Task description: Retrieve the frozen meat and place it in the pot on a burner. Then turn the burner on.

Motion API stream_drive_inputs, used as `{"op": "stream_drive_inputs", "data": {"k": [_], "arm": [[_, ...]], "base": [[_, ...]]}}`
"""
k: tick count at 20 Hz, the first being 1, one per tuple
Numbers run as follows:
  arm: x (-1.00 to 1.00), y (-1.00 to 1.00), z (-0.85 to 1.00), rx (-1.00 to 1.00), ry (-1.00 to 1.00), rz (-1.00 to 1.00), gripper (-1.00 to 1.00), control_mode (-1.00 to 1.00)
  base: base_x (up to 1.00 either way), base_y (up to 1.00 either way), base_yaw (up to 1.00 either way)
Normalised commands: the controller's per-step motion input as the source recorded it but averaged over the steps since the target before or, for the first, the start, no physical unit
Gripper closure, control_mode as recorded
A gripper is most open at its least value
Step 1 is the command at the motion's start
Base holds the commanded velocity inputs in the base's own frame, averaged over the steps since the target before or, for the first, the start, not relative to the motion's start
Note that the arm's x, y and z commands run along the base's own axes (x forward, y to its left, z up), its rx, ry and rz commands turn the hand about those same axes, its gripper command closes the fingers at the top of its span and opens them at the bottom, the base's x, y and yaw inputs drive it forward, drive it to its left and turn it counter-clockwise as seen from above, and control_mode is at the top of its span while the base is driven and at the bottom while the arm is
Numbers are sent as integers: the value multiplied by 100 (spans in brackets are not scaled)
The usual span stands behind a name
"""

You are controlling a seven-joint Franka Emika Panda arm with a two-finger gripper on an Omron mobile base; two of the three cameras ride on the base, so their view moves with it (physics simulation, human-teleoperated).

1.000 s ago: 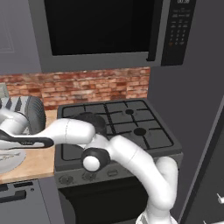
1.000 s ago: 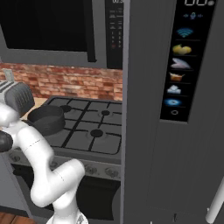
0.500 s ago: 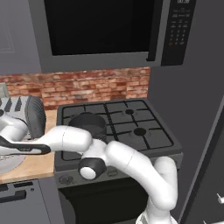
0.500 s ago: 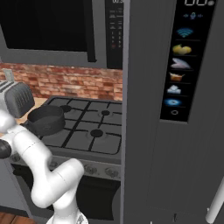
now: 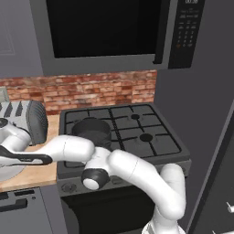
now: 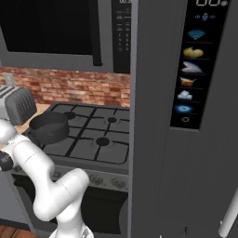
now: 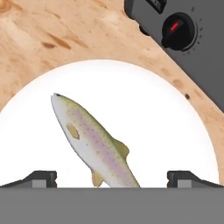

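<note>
I am looking at a tall dark fridge panel (image 6: 186,116) standing at the right of the stove, with a column of lit icons on its door; above the stove a black microwave (image 5: 109,32) is hanging against the brick wall (image 5: 91,89); the dark cooktop (image 5: 151,146) is sitting below it with its black grates, and the burner (image 5: 146,137) at the front right is lying bare under its bars; the wooden bench (image 7: 52,39) is running off to the left of the stove.

The white arm is reaching low and far to the left over that bench; a toaster (image 5: 32,119) is standing at the back of the bench beside the stove, and in the hand view its dark front with a round knob is showing at the upper right; the pot (image 5: 91,130) is sitting on the front-left grate section, upright; a white round plate (image 7: 175,131) is lying on the bench just below the toaster; the frozen meat (image 7: 94,142) is lying flat on that plate, slanting, its tail end running down between the claw tips; the claw (image 7: 112,178) is hanging spread wide above the plate, both tips well apart and gripping nothing.
</note>
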Motion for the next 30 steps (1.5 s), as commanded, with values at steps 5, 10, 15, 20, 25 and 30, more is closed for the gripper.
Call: {"op": "stream_drive_inputs", "data": {"k": [5,10,15,20,25,30], "arm": [[2,18,-6,0,0,0,-100,-100],[0,16,-4,0,0,0,-100,-100],[0,16,-4,0,0,0,-100,-100],[0,16,-6,0,0,0,-100,-100],[0,12,-3,0,0,0,-100,-100],[1,7,0,0,0,0,100,-100]], "base": [[0,0,0],[0,0,0],[0,0,0],[0,0,0],[0,0,0],[0,0,0]]}}
